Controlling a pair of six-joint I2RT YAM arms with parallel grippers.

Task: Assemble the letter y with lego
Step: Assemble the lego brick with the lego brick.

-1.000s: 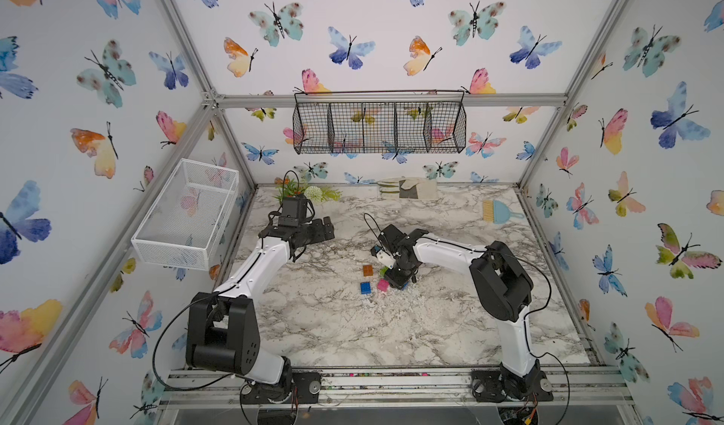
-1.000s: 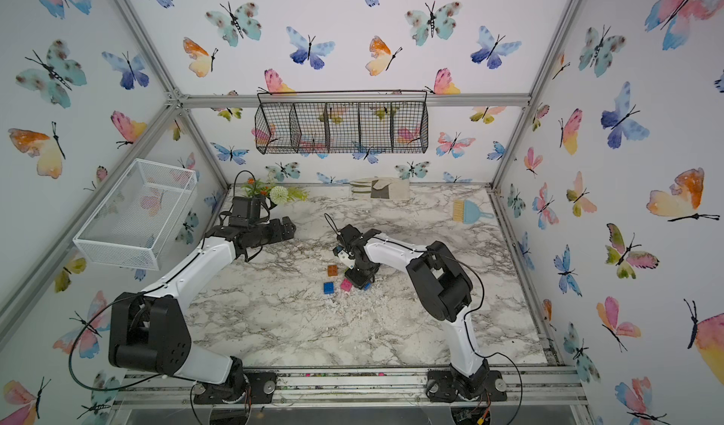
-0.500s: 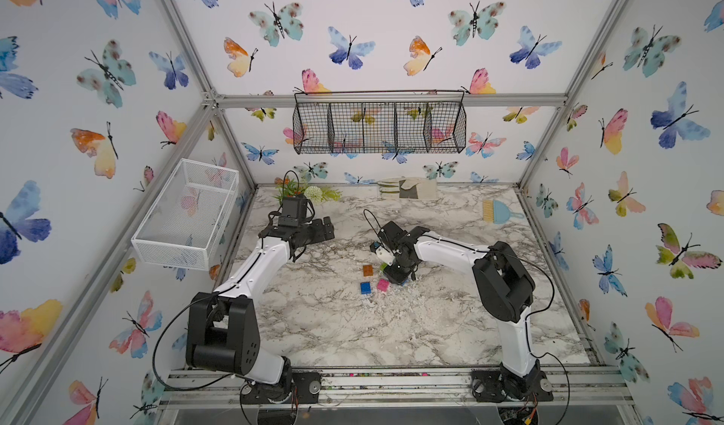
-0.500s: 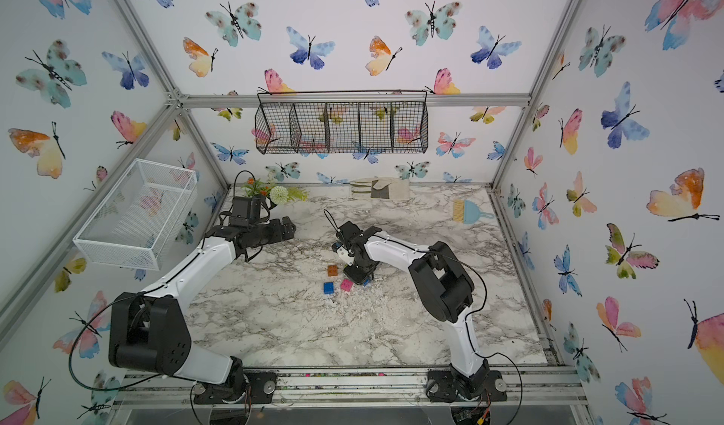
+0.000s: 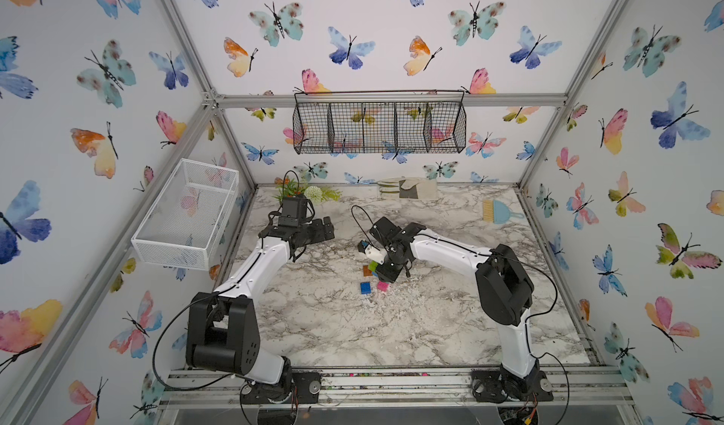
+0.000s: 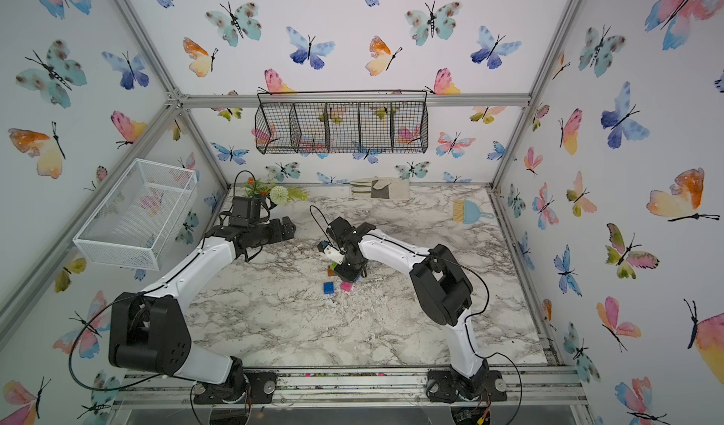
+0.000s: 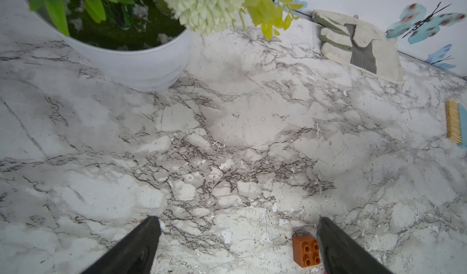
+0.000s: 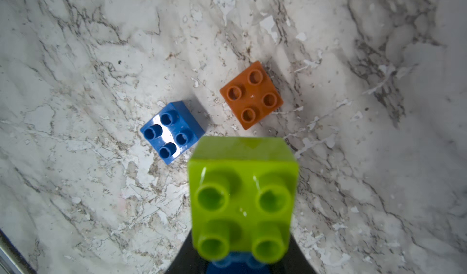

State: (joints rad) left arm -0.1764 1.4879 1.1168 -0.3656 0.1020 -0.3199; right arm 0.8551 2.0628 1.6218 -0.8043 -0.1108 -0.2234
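You see a lime-green brick (image 8: 242, 199) at the black right gripper (image 5: 387, 275), a blue brick (image 8: 171, 131) and an orange brick (image 8: 251, 94) just beyond it, on a white, grey-veined marble table (image 8: 75, 58).

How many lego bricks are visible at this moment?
5: the lime green brick in the right gripper; a blurred blue brick partly hidden behind it; the dark blue brick, orange brick and pink brick lie singly on the table. Others may be hidden under the gripper.
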